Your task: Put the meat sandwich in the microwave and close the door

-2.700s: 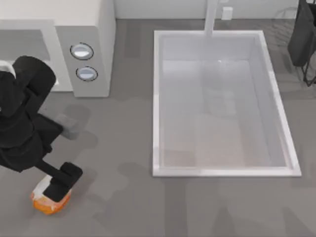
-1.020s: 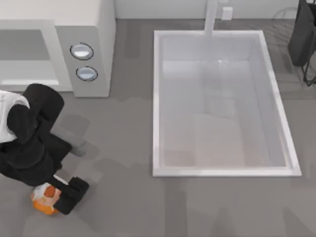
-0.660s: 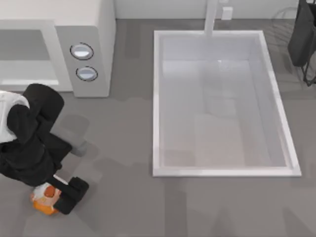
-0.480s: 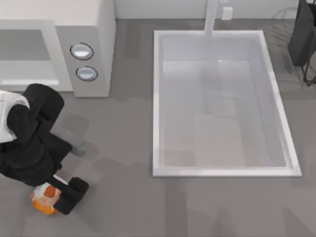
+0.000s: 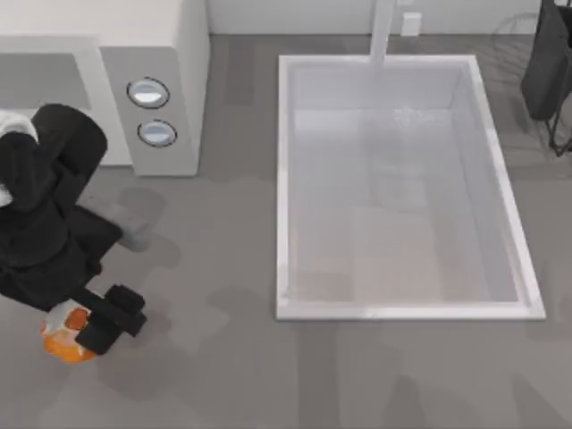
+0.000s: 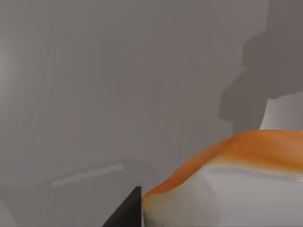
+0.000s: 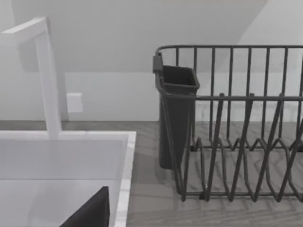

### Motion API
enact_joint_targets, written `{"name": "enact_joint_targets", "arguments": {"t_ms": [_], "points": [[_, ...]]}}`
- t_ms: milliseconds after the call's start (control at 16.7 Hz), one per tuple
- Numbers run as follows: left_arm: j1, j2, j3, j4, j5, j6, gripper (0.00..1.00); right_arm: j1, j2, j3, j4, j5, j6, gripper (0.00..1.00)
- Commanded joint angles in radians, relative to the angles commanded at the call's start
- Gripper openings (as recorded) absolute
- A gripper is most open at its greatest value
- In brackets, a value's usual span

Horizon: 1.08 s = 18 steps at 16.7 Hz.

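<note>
Left gripper (image 5: 89, 332) is down at the front-left corner of the table w/ its fingers clamped on the meat sandwich (image 5: 61, 332). In the left wrist view the bread sits right up against a dark fingertip (image 6: 127, 212), so it's def held. Can't tell if it's off the table yet or just resting on it.

Key thing imo: the microwave (image 5: 152, 54) is straight toward the back from the gripper, same left side of the table, w/ the cavity (image 5: 40, 85) facing the front and looking open. So the carry is basically a straight push back and in, no sideways travel needed. Sandwich is roughly square, so no real long axis to line up.

Can't pick out the door itself from here.

Right arm (image 5: 547, 63) is held back toward the front right, facing the dish rack (image 7: 236, 127) and the sink's right edge from a distance. Left arm is obv the nearer one.
</note>
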Motion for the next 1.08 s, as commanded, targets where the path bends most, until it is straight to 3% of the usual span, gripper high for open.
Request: {"name": "enact_joint_targets", "arguments": {"t_ms": [240,600,840,1080], "points": [[-0.001,-0.073,0.104,-0.174,0.000,-0.003,0.00,0.000,0.000,0.000,0.000,0.000,0.000,1.00],[0.000,-0.087,0.119,-0.195,-0.001,-0.002,0.00,0.000,0.000,0.000,0.000,0.000,0.000,1.00],[0.021,-0.052,0.125,-0.092,0.011,-0.008,0.00,0.000,0.000,0.000,0.000,0.000,0.000,1.00],[0.080,0.045,0.123,0.175,0.037,-0.031,0.00,0.000,0.000,0.000,0.000,0.000,0.000,1.00]]}}
